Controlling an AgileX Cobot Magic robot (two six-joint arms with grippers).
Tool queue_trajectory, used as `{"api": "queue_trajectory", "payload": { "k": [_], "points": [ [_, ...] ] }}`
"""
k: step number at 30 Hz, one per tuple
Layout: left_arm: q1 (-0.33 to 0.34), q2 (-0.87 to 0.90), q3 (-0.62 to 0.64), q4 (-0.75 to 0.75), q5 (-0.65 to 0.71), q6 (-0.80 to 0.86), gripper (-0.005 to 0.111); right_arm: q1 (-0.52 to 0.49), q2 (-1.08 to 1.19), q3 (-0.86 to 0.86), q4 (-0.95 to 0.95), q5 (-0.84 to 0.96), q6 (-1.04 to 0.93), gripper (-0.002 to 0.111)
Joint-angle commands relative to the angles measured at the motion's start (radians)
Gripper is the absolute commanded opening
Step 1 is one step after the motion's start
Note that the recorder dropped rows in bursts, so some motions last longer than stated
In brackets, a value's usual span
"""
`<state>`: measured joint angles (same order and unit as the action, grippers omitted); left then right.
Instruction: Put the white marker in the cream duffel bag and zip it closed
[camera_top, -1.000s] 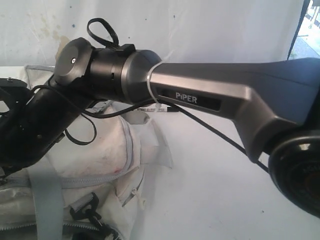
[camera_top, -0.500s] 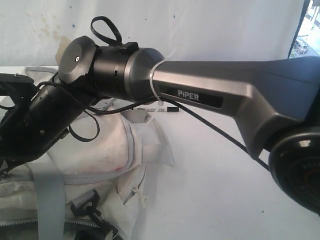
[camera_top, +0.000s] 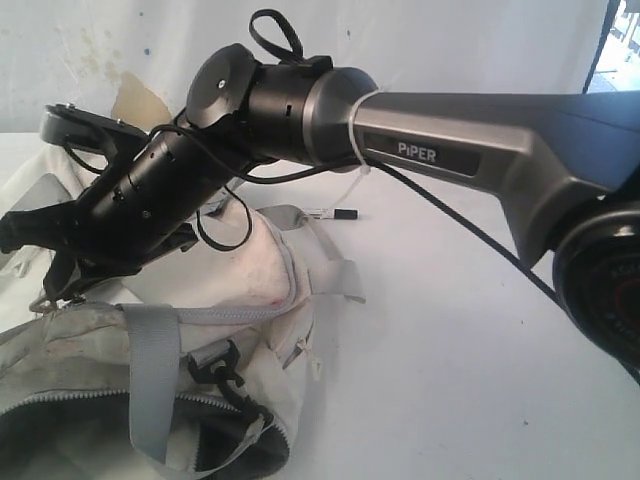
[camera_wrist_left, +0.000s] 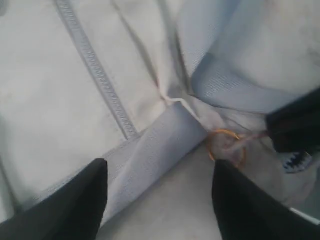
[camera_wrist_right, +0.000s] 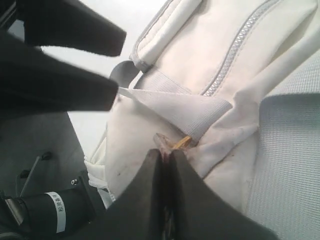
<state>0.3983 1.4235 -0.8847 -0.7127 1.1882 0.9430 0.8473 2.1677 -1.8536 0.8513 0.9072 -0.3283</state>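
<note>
Marker (camera_top: 335, 212) not in yet: lies flat on table (camera_top: 450, 380), just beyond the bag (camera_top: 250, 260), not touching it. Bag's near side gapes, dark lining showing. R gripper (camera_wrist_right: 164, 150) jaws together, clamped on small gold ring (camera_wrist_left: 225, 131) by a bag strap. L gripper (camera_wrist_left: 160, 167) jaws wide apart, over bag fabric beside that ring, holding nothing.

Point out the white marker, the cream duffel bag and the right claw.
white marker (camera_top: 322, 212): exterior view, barrel.
cream duffel bag (camera_top: 255, 265): exterior view, end panel.
right claw (camera_wrist_right: 164, 152): right wrist view, between closed fingertips.
</note>
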Motion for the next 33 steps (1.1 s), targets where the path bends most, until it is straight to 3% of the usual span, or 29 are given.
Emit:
{"api": "queue_trajectory", "payload": {
  "k": [1, 10, 24, 33],
  "points": [
    [-0.012, -0.005, 0.007, -0.102, 0.033, 0.178, 0.064, -0.010, -0.014, -0.008, 0.005, -0.006, 0.001, 0.000],
    [-0.090, -0.005, 0.092, -0.105, 0.033, 0.370, 0.064, -0.010, -0.014, -0.008, 0.003, -0.012, 0.001, 0.000],
    [-0.092, -0.132, 0.098, -0.090, 0.033, 0.395, 0.064, -0.010, -0.014, -0.008, 0.003, -0.042, 0.001, 0.000],
    [-0.092, -0.145, 0.200, -0.153, -0.001, 0.487, 0.064, -0.010, -0.014, -0.008, 0.005, -0.078, 0.001, 0.000]
  ]
}}
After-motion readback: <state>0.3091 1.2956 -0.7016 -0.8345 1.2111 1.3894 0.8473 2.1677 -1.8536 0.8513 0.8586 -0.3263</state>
